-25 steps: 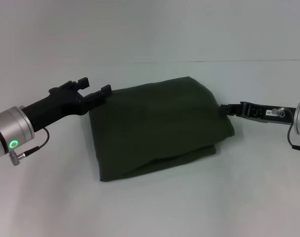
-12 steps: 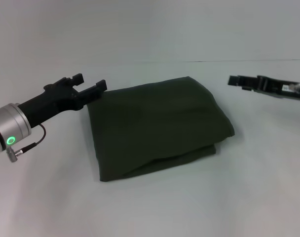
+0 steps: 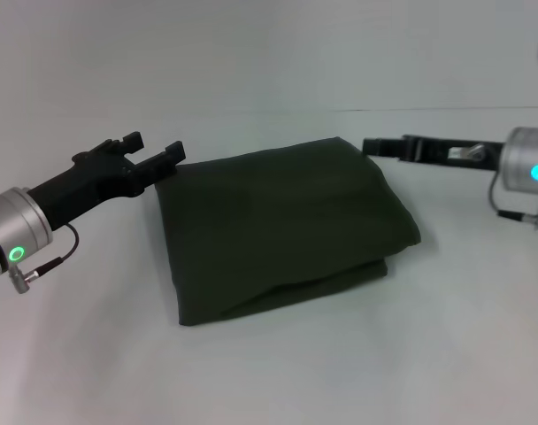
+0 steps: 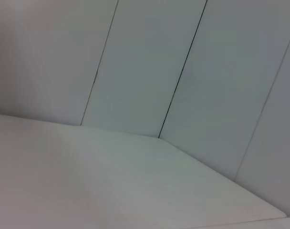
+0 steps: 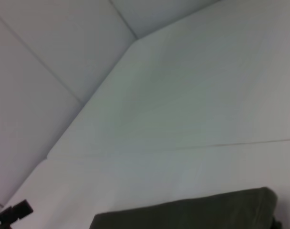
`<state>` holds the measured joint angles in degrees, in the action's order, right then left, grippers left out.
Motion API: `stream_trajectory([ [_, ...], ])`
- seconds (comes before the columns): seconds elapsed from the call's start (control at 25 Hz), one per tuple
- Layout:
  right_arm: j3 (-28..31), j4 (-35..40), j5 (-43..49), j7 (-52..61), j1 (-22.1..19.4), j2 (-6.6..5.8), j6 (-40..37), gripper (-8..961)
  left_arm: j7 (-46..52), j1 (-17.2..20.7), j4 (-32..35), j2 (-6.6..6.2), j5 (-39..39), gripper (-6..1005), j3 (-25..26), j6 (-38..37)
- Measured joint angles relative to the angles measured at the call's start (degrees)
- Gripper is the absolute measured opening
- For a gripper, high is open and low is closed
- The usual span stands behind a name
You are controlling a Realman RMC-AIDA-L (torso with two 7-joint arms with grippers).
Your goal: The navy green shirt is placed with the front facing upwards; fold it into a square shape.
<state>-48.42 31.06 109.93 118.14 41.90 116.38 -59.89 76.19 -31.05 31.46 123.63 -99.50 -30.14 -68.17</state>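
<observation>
The navy green shirt [image 3: 282, 226] lies on the white tabletop [image 3: 278, 372], folded into a compact, roughly square bundle. Its surface is plain dark olive; no lettering or label shows on the side facing up. The near edge of the bundle shows two stacked layers of cloth, with a long crease running along the near right part. The far right corner is rounded and a little raised.

The left gripper [image 3: 152, 151] is at the far left corner of the shirt, just beside the cloth. Its two black fingers stand apart with a clear gap, so the jaws are open and hold nothing. Whether a fingertip touches the fabric, I cannot tell.

The right gripper [image 3: 375, 145] is at the far right corner of the shirt, above and just beyond the edge. It is seen from the side as a thin black bar, so I cannot tell how the jaws stand. It carries no cloth.

In the right wrist view the far edge of the shirt [image 5: 192, 212] appears, with the left gripper [image 5: 14, 212] beyond it. The left wrist view shows only the tabletop [image 4: 88, 181] and a panelled wall [image 4: 145, 67].
</observation>
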Motion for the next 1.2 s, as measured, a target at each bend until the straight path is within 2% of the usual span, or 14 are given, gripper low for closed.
stream_trajectory([
  [0.16, -4.01, -2.71, 0.11, -0.15, 1.69, 0.8, 4.92, 385, -0.14, 0.02, 0.0, 0.08, 0.02, 843, 0.0, 0.07],
  [0.44, -12.87, -5.14, 0.2, -0.19, 3.7, 2.88, 16.52, 95, -0.11, 0.11, 0.0, 0.11, 0.02, 843, 0.0, 0.15],
  [0.64, -15.41, -6.51, 0.24, -0.19, 4.48, 3.28, 19.91, -1, -0.04, 0.11, 0.0, -0.07, 0.02, 843, 0.0, 0.15],
  [1.04, -15.12, -6.28, -0.01, -0.56, 3.9, 3.26, 21.75, 0, 0.01, 0.15, -0.14, -0.14, -0.4, 844, -0.01, 0.21],
  [1.2, -14.57, -4.9, -2.52, -3.4, 2.92, 3.34, 19.92, 1, 0.01, 0.24, -0.43, -0.18, -0.39, 844, 0.0, 0.24],
])
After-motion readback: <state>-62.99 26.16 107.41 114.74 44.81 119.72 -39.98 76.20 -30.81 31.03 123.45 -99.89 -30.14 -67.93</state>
